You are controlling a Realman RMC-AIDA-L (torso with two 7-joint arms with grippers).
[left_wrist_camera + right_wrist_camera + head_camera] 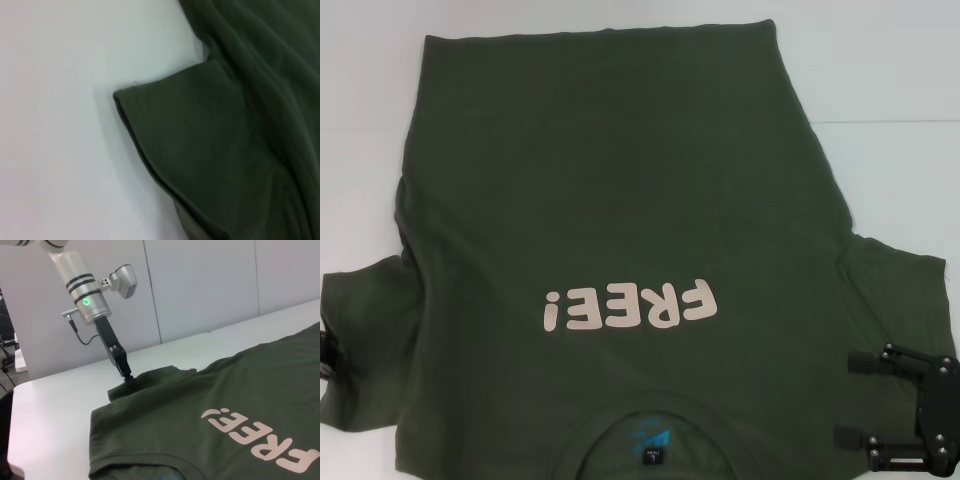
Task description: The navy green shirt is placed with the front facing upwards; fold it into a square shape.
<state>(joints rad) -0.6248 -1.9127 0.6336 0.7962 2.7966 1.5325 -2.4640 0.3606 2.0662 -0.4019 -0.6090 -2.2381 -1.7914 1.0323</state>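
The navy green shirt (pixel 620 200) lies spread flat on the white table, front up, with its collar (pixel 655 425) nearest me and the pale "FREE!" lettering (pixel 630 305) upside down. Both short sleeves stick out sideways. My right gripper (pixel 855 400) is open at the near right, its two fingers over the shirt's right sleeve (pixel 895 290) near the shoulder. My left gripper (pixel 328 350) shows only at the left border, at the outer edge of the left sleeve (pixel 370 340). In the right wrist view, the left gripper (pixel 128 378) reaches down onto that sleeve's edge. The left wrist view shows the sleeve's edge lifted off the table.
The white table (pixel 900 80) extends beyond the shirt at the far side and on both sides. A seam in the table top (pixel 890 122) runs across at the right. A pale wall (pixel 210 285) stands behind the table's left edge.
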